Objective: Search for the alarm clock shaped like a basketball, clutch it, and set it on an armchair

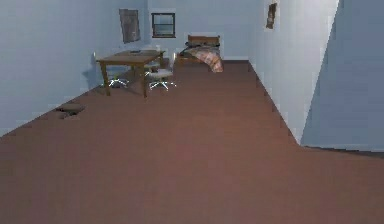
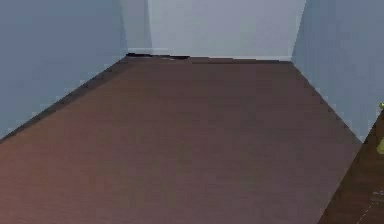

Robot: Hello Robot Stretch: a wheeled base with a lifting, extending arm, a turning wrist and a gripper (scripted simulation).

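A wooden table (image 1: 128,60) stands far back at the forward view's left, with two white chairs (image 1: 160,78) beside it. A small dark object on its top can be made out. A bed with a wooden headboard and patterned cover (image 1: 202,56) lies against the far wall. The arm side view looks over bare brown floor (image 2: 200,140) toward a pale far wall (image 2: 225,28).
A small dark flat object (image 1: 70,111) lies on the floor by the left wall. A picture hangs on the left wall and another (image 1: 271,15) on the right wall, with a window (image 1: 163,24) between. A wall corner (image 1: 305,100) juts in at right. Wide open floor lies ahead.
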